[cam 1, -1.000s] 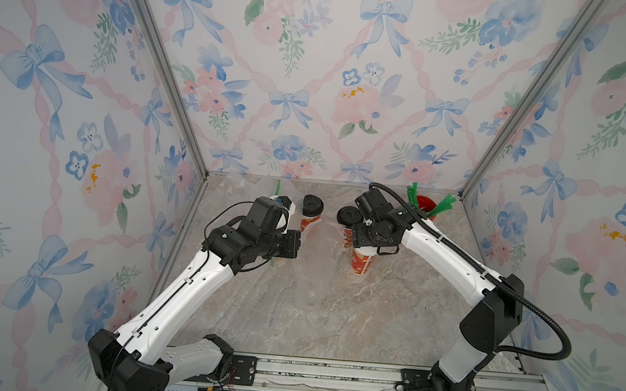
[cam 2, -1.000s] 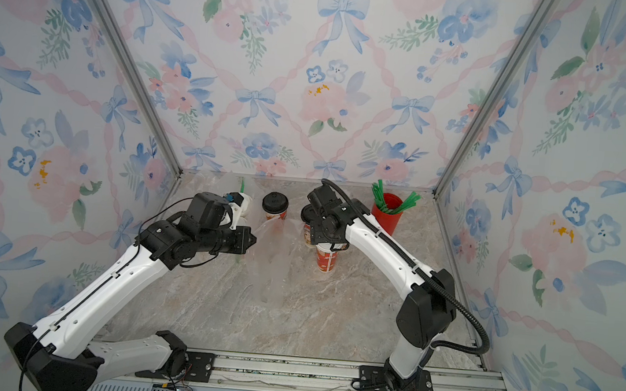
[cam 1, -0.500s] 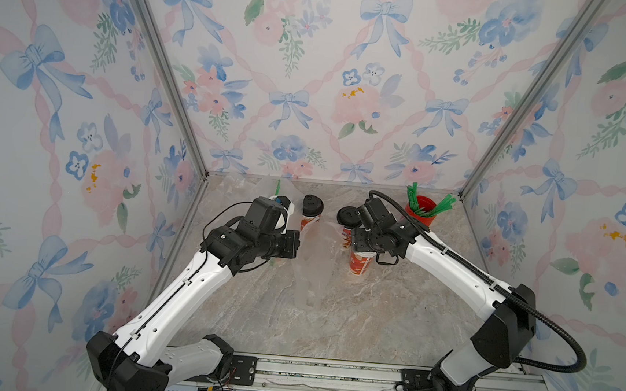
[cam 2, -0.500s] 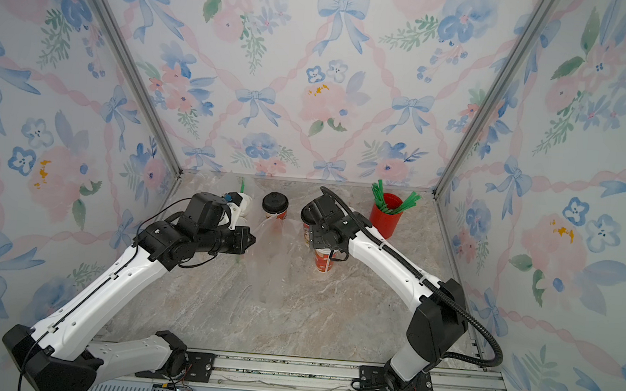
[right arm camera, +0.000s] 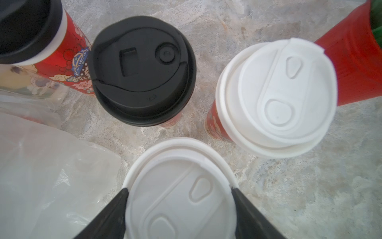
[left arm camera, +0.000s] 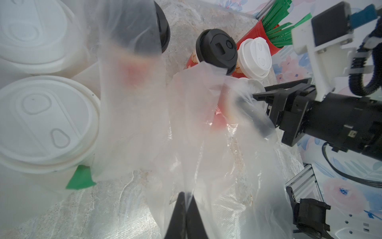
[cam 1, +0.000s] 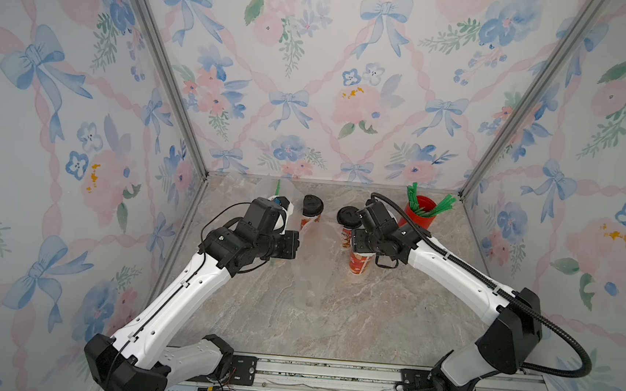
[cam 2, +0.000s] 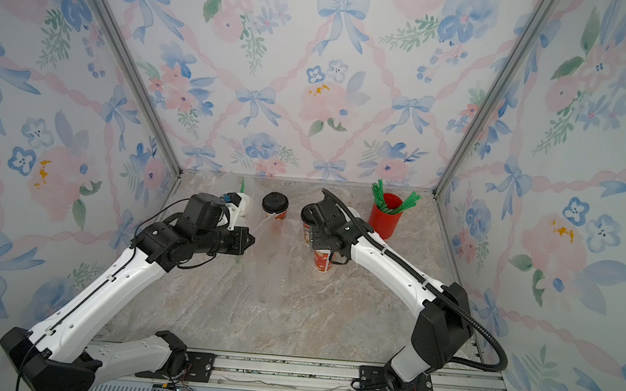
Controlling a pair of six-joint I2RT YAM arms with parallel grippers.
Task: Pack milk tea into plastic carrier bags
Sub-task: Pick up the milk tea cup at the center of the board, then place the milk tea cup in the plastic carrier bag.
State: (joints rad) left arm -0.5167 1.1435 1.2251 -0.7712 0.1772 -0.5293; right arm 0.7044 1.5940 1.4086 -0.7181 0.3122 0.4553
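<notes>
A clear plastic carrier bag (cam 1: 309, 276) (cam 2: 269, 273) stands slack mid-table. My left gripper (left arm camera: 187, 194) (cam 1: 295, 244) is shut on its upper edge (left arm camera: 206, 144). My right gripper (right arm camera: 179, 190) (cam 1: 363, 246) hangs over a red milk tea cup (cam 1: 359, 263) (cam 2: 322, 262) with a white lid (right arm camera: 175, 182), and both fingers are closing on the lid's sides. Just behind stand two black-lidded cups (right arm camera: 142, 70) (right arm camera: 26, 31) and another white-lidded cup (right arm camera: 275, 99). Two more white-lidded cups (left arm camera: 41, 115) (left arm camera: 35, 35) sit beside my left wrist, behind clear plastic.
A plain red cup of green straws (cam 1: 419, 212) (right arm camera: 355, 62) stands at the back right near the wall corner. Floral walls close in on three sides. The marble tabletop (cam 1: 331, 327) runs forward to the metal rail (cam 1: 328, 373).
My right arm has shifted slightly, and its fingers have closed in on the white-lidded cup. The left gripper keeps its hold on the bag in the same place.
</notes>
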